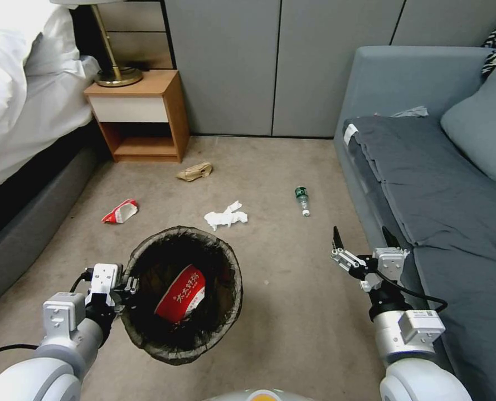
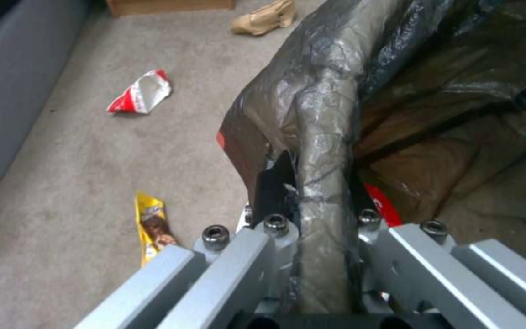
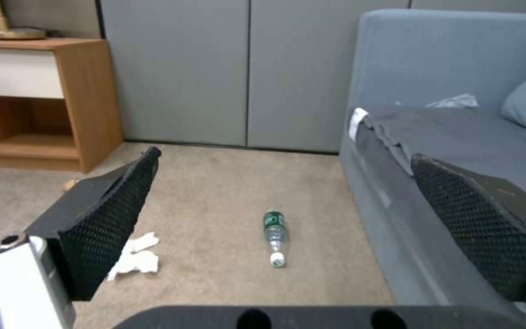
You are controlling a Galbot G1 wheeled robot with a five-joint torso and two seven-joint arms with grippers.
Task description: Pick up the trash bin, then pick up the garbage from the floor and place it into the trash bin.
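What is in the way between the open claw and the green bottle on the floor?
Nothing visible. The right claw hangs open above bare carpet, and the green bottle lies ahead of it beside the sofa, with only carpet between.

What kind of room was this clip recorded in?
Most likely a bedroom or hotel-style room: a bed with white bedding stands beside a wooden nightstand carrying a brass lamp, and a grey sofa faces it across a carpeted floor.
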